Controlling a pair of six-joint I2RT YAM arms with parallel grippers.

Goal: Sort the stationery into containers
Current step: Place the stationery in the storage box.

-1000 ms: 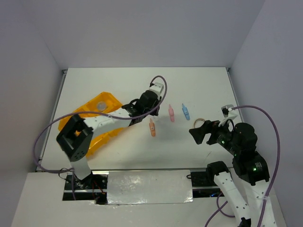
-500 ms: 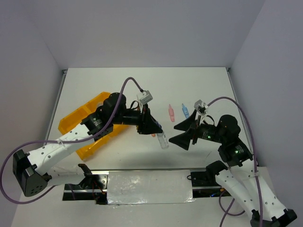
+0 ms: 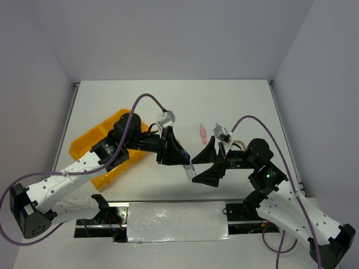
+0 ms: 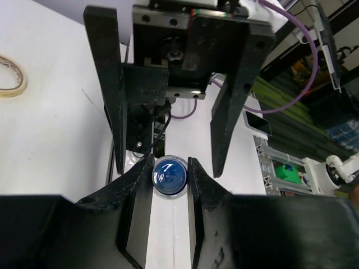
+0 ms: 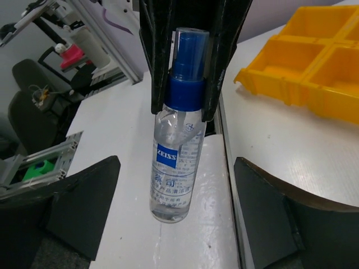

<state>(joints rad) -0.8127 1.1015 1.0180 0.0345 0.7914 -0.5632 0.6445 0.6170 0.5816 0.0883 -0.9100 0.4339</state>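
Your right gripper (image 3: 203, 164) is hovering wide open over the near side of the table (image 3: 247, 106), with a finger on either side of the bottle (image 5: 174, 162) but touching nothing. The bottle is hanging in mid-air straight ahead of it. Its labelled side is facing your right wrist and its long axis is running across that gripper's line of approach. Your left gripper (image 4: 170, 175) is clamping the blue-capped end. Farther left, the tray (image 3: 84, 147) is waiting.
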